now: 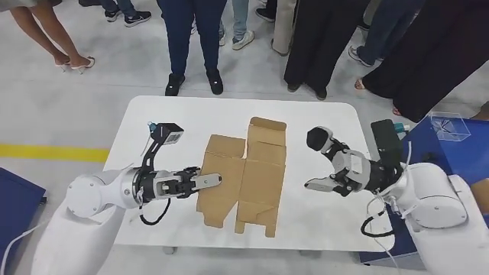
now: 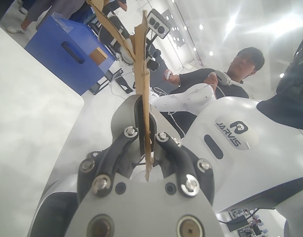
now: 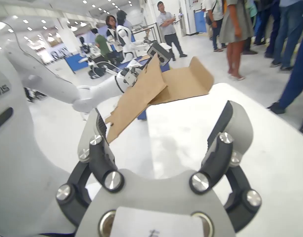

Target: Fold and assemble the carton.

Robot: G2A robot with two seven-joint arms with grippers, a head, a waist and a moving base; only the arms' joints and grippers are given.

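A flat brown carton [image 1: 248,174] is held unfolded in the air above the middle of the white table [image 1: 321,122], one end flap raised at the far side. My left gripper [image 1: 200,183] is shut on the carton's left edge; in the left wrist view the cardboard [image 2: 142,80] runs edge-on between the pads [image 2: 138,124]. My right gripper [image 1: 315,162] is open to the right of the carton, a short gap away. In the right wrist view its fingers [image 3: 236,124] stand wide apart with bare table between them, and the carton [image 3: 151,87] is beyond, held up off the table by my left gripper.
A blue bin [image 1: 447,141] with a clear plastic box on top stands off the table's right side. Several people stand beyond the far edge. Bare table [image 1: 153,134] lies left of the carton and along the far edge.
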